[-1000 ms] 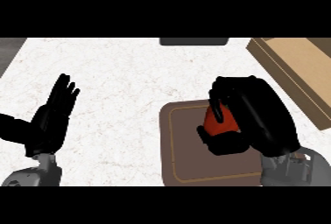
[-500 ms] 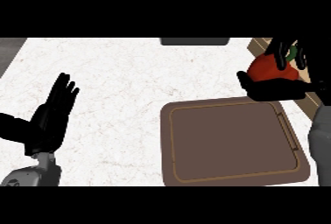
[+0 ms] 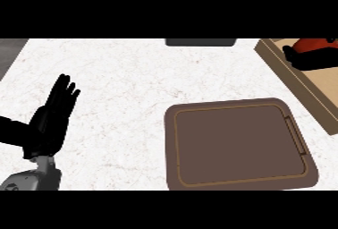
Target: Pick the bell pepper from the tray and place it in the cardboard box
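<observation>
- Dark grey slab (image 3: 200,42) at top edge of counter, center; only its near edge shows, can't tell what it is.
- Darker grey strip (image 3: 10,53) at far left, beside the counter edge.
- Nothing lies btwn tray and box; bare counter (image 3: 132,80) in that gap.
- Counter: white stone look w/ faint brownish veins, flat, matte.
- Tray (image 3: 241,144): brown, squarish w/ rounded corners, raised rim, thin lighter line running just inside rim; small handle bar on its right side. Sits lower right of center, its floor bare.
- Cardboard box (image 3: 310,91): tan, long, open top, runs diagonally along right edge; its near wall is just beside tray's upper right corner, apart from it.
- Bell pepper (image 3: 311,44): red-orange, rounded, glossy; over the box's far end at top right, partly cut off by the view's edge. Can't tell if it touches box floor.
- Right hand (image 3: 310,57): only black fingers show at top right, curled round the pepper from below/left, gripping it; forearm out of view.
- Left hand (image 3: 52,118): at left edge, fingers straight and together pointing up, holding nothing, resting; grey forearm (image 3: 30,181) below it at lower left corner.
</observation>
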